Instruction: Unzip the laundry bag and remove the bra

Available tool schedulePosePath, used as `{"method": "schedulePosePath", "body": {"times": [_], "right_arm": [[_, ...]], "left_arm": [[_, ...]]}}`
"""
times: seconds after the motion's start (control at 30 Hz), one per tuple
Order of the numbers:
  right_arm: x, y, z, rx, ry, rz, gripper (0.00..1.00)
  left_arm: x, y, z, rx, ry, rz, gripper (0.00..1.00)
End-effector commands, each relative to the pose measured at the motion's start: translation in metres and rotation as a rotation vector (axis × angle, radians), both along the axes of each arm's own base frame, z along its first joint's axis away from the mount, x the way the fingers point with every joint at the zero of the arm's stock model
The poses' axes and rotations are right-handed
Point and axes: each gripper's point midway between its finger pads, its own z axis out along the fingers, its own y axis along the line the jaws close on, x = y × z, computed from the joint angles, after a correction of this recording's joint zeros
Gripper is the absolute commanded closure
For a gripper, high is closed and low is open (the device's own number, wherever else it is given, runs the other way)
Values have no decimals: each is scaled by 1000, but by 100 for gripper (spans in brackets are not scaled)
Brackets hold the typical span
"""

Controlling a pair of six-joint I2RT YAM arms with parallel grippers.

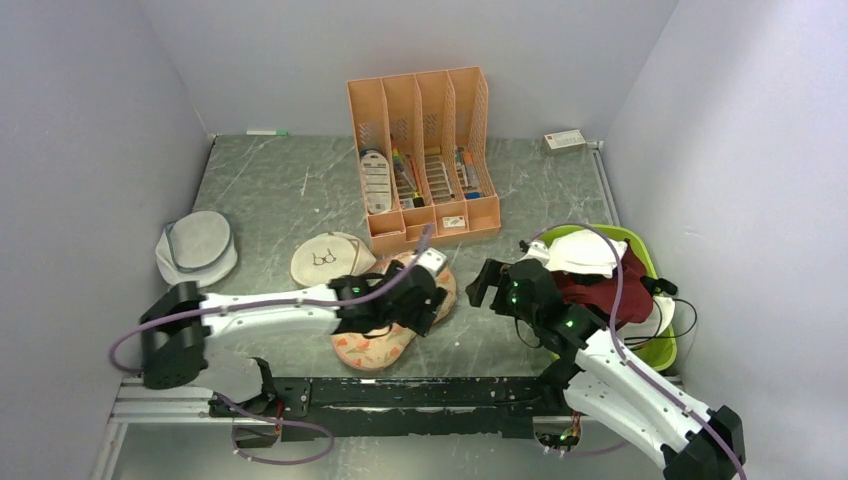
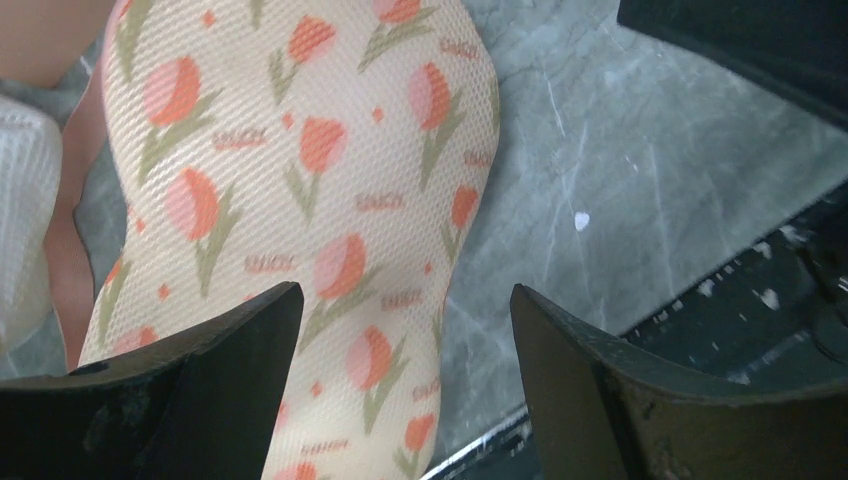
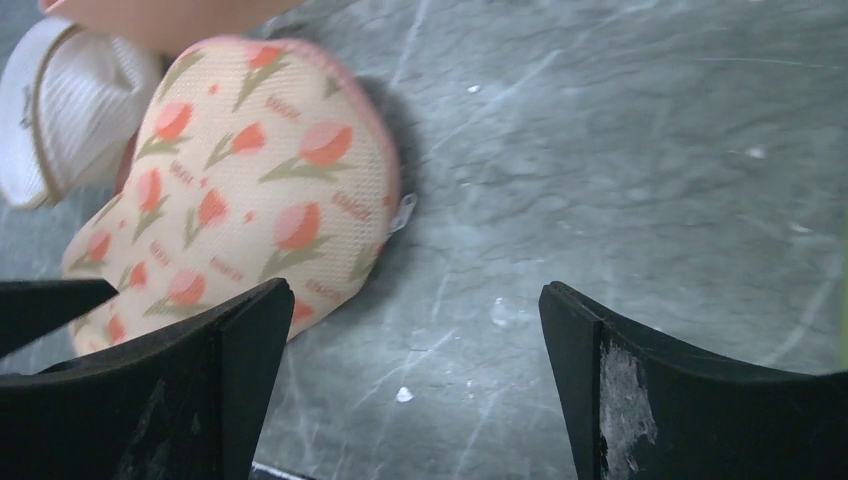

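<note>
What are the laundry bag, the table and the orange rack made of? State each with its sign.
Laundry bag: matte mesh fabric, likely synthetic; fine honeycomb weave shows under the flower print.
Table: grey stone-look surface, slight sheen; pale veins and scratches, possibly laminate.
Rack: matte plastic, probably; uniform orange, slotted moulded walls.

Grey marbled table [image 1: 280,190], laundry bag [image 1: 375,350] at front, beige pouch [image 1: 328,258], orange rack [image 1: 425,150], green basin [image 1: 662,350], grey cap [image 1: 197,246]

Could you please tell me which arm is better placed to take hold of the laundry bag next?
Probably left. The left claw hangs open right over the laundry bag, whose print shows between its jaws. The right claw, also open, is over the table beside the bag.
</note>
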Motion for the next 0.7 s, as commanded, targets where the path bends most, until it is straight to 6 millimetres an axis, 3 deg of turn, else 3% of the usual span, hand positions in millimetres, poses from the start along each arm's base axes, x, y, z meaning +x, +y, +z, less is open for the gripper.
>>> {"method": "schedulePosePath", "body": {"times": [0.0,0.2,0.33,0.47,0.57,0.67], "right_arm": [[15,-34,14,-54,-43,-153,8],[26,-52,16,-18,-53,-206,16],[29,-53,13,0,-56,-190,23],[29,-39,14,26,-76,-100,29],[29,-28,11,43,-85,-30,34],[29,-18,8,55,-94,35,36]], "left_arm": [[13,-20,-8,140,-145,19,13],[18,-61,-36,238,-223,-37,9],[30,-73,-53,284,-267,-17,8],[40,-74,-73,336,-294,22,8],[47,-63,-83,330,-273,61,22],[50,-49,-86,317,-255,80,42]]}}
